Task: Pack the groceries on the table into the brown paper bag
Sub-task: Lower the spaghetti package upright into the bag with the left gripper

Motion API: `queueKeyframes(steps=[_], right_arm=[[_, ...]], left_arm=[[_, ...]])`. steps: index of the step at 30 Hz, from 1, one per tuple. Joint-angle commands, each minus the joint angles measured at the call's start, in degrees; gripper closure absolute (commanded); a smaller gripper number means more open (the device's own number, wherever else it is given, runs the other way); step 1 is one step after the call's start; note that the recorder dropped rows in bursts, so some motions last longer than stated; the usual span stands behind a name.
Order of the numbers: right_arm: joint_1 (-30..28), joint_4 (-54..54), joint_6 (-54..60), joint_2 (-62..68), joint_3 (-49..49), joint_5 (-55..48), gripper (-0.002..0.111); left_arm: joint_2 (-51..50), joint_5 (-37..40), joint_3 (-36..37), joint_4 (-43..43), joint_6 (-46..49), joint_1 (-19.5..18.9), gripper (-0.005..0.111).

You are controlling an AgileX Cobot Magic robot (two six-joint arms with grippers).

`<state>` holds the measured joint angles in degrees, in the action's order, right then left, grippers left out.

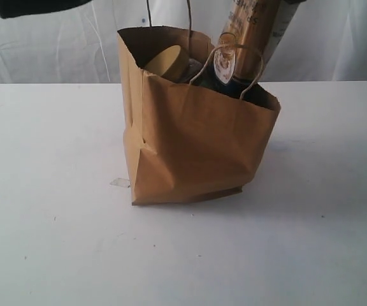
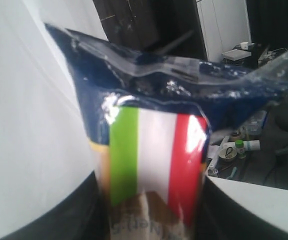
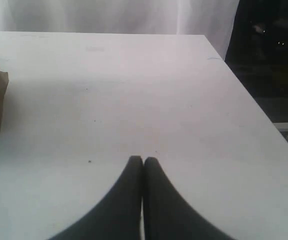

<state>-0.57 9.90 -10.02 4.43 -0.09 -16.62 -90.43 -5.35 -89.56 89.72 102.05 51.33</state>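
On smooth table (image 1: 50,255) — creased, boxy paper bag (image 1: 196,150)

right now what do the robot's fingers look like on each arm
Right gripper: two smooth black fingers, broad at the base, curving to narrow rounded tips. Left fingers look the same black, only partly in frame. No cables or markings visible.

Brown paper bag (image 1: 196,146) stands upright on table (image 1: 43,210), spaghetti pack (image 1: 250,24) protruding.
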Motion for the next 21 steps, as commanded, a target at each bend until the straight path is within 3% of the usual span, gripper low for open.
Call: queueKeyframes(steps=[1,12,21], right_arm=[[0.16,0.17,-0.19,-0.34,0.09,0.05,0.108],[0.16,0.17,-0.19,-0.34,0.09,0.05,0.108],[0.16,0.17,-0.19,-0.34,0.09,0.05,0.108]], left_arm=[[-0.58,0.62,-1.26,0.15,0.00,0.14,0.107],[-4.32,-0.29,-3.73,-0.27,0.00,0.14,0.107],[-7.19,-6.91,-3.73,-0.27,0.00,0.14,0.107]])
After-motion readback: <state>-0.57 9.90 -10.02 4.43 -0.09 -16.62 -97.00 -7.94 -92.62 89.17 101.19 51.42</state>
